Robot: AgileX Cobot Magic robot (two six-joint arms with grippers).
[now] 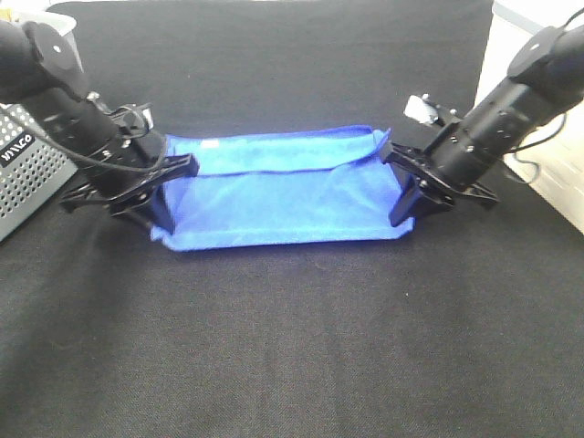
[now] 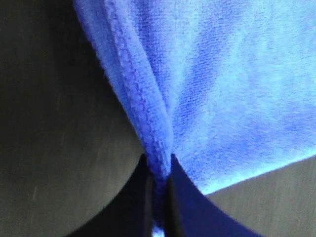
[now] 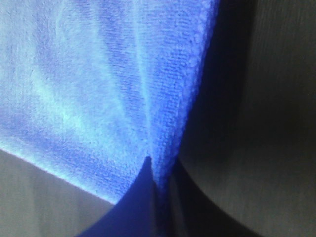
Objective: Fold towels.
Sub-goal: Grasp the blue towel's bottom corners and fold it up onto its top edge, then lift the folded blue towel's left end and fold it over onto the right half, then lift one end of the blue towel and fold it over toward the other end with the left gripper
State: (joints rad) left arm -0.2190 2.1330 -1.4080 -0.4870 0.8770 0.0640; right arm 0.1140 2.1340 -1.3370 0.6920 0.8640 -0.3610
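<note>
Black bench (image 1: 292,365) fills the lower frame; mid-frame, the towel (image 1: 283,196) runs left-right, left gripper (image 1: 162,193) and right gripper (image 1: 400,182) each clenched on a short end.

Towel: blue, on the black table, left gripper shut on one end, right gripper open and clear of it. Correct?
No. The right gripper is shut on the towel too, pinching its edge; the right wrist view shows it. The rest holds: blue, on the black table, left gripper shut on the other end.
</note>
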